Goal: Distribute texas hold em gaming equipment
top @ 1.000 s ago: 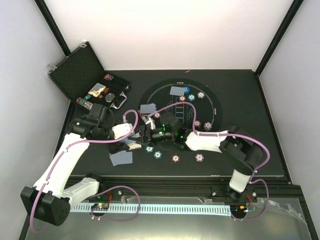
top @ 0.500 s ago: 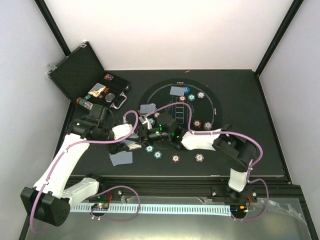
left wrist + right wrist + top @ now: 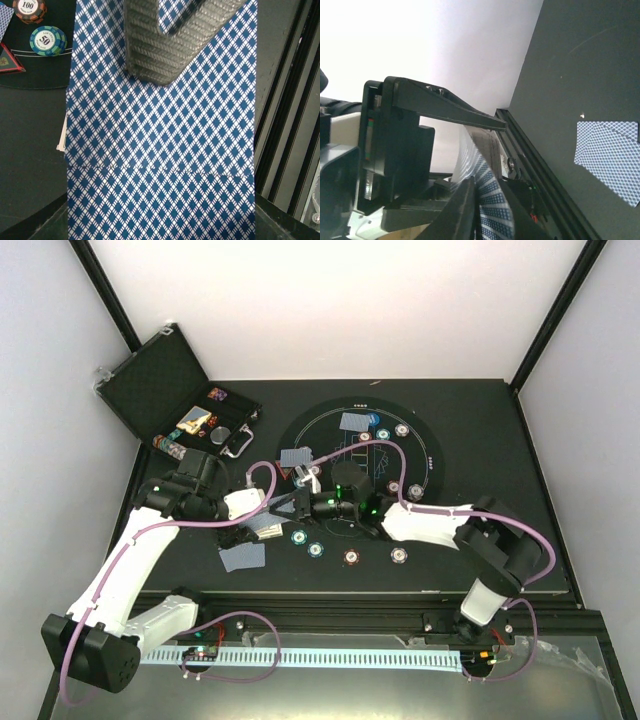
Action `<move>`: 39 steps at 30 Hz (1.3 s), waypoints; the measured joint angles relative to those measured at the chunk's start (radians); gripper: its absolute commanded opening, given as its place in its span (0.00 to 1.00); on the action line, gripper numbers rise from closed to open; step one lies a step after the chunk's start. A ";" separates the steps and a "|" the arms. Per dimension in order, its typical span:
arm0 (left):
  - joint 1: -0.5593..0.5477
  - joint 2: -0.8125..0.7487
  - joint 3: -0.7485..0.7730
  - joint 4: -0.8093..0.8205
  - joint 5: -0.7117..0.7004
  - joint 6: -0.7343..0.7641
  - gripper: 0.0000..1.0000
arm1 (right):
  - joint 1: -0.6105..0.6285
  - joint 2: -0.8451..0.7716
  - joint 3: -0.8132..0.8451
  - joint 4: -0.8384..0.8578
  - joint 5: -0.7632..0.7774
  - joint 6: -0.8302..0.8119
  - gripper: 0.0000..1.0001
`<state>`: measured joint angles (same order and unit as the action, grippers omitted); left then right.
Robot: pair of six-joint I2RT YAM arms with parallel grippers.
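Playing-card deck is what's in play. It is held off the table by the left gripper, near the near-left rim of the round mat, blue-diamond backs toward the left wrist cam.

Step in hand, as I read it, is dealing, i.e. peeling one card off for another seat. A dealt pair lies face down on the table at near-left (two cards, overlapped), and the top view shows more cards at two spots farther back. The teal 50 chip and red triangle marker are set out beside the deck.

Fingers:
- **Left gripper:** closed across the deck's width, w/ its fingers showing at both edges low in the wrist view.
- **Right gripper****:** nearly closed, pinching the top card, which bows between the two fingers. One ribbed finger lies flat on the card back.

Next move prob calls for a clean pull along the card's length w/o dragging the one beneath, while the left keeps its squeeze. Then the card goes to a seat that lacks cards
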<state>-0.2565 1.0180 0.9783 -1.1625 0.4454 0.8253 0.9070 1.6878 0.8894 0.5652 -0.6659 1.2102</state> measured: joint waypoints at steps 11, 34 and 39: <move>0.000 -0.004 0.000 0.003 0.000 0.000 0.01 | -0.026 -0.121 -0.040 -0.117 0.036 -0.047 0.01; 0.000 -0.011 0.000 0.003 0.001 0.000 0.02 | -0.539 -0.026 -0.220 -0.409 -0.002 -0.355 0.05; 0.000 -0.017 0.000 0.003 0.001 0.000 0.02 | -0.556 0.003 -0.201 -0.489 0.036 -0.425 0.43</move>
<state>-0.2565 1.0012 0.9783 -1.1599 0.4465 0.8257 0.3508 1.6909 0.6884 0.0757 -0.6296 0.7856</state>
